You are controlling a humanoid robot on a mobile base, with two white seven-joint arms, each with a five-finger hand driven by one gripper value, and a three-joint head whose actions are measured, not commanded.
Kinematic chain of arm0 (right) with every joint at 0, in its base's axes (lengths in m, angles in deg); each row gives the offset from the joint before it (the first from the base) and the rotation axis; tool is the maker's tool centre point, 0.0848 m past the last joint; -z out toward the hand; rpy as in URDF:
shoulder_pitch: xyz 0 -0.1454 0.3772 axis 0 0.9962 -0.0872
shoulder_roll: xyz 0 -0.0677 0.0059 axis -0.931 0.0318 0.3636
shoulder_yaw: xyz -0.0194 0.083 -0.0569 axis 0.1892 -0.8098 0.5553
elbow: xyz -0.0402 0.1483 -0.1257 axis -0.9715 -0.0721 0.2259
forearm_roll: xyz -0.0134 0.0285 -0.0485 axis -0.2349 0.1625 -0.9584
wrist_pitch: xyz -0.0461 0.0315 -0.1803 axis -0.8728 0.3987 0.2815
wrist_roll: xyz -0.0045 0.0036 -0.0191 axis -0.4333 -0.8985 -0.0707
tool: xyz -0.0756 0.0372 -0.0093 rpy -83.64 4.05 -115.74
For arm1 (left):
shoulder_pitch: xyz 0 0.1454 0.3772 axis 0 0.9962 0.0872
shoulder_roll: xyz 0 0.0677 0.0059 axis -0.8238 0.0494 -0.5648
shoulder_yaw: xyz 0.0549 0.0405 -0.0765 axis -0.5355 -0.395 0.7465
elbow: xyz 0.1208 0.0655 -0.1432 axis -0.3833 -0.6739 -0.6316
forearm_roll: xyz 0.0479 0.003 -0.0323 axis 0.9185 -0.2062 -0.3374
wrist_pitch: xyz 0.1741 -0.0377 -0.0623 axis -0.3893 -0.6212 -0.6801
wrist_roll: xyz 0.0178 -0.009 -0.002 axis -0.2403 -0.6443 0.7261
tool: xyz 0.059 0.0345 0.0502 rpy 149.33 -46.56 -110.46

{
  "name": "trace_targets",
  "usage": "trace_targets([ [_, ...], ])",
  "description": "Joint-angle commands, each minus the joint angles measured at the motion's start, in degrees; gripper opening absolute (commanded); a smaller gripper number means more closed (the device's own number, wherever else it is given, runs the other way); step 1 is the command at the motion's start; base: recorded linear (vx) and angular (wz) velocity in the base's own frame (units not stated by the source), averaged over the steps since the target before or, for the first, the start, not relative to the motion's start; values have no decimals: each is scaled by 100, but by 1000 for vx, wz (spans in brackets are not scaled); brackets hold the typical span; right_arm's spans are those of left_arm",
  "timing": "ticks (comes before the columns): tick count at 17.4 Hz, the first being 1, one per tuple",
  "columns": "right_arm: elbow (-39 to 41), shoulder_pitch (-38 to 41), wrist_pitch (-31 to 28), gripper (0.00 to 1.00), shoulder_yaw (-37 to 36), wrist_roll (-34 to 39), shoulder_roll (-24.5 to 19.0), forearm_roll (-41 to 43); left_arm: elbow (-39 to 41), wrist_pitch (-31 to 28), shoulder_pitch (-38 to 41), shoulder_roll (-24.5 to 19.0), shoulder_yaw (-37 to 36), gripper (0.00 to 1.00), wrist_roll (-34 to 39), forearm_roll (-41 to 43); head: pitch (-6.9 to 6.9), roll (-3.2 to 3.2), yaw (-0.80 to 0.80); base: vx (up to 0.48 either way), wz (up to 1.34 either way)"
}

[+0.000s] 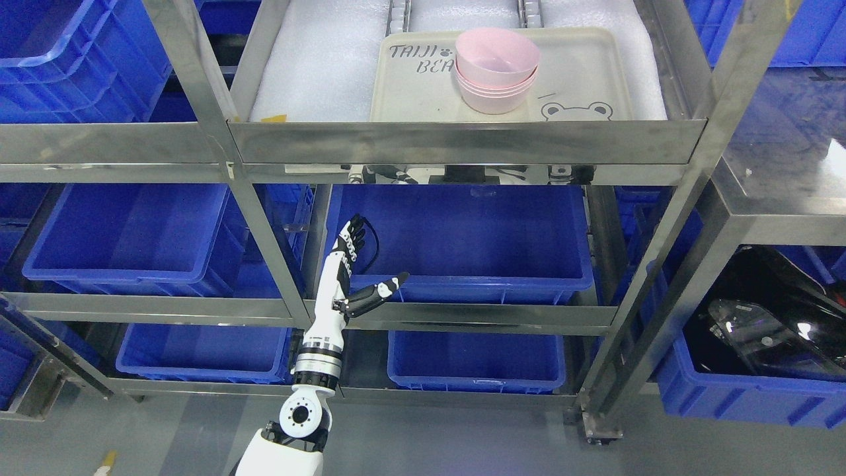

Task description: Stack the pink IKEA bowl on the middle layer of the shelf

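Note:
A stack of pink bowls stands on a cream tray printed with a bear, on the steel shelf layer at the top of the head view. The top bowl sits tilted in the stack. My left hand is low, well below that layer, in front of the blue bin row. Its fingers are straight and close together, thumb out to the right, holding nothing. My right arm is out of view.
A white foam mat covers the shelf layer under the tray. Steel uprights and the shelf's front rail frame it. Blue bins fill the lower layers. A dark object lies in a bin at the right.

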Motion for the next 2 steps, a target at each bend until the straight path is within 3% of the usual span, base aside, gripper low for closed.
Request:
trace_targets([
  [1, 100, 132, 0, 100, 0, 2, 100, 0, 286, 5, 49, -96, 44, 100, -9, -55, 0, 0, 0, 0, 0],
  [2, 100, 132, 0, 100, 0, 2, 100, 0, 295, 5, 58, -96, 44, 100, -9, -55, 0, 0, 0, 0, 0],
])
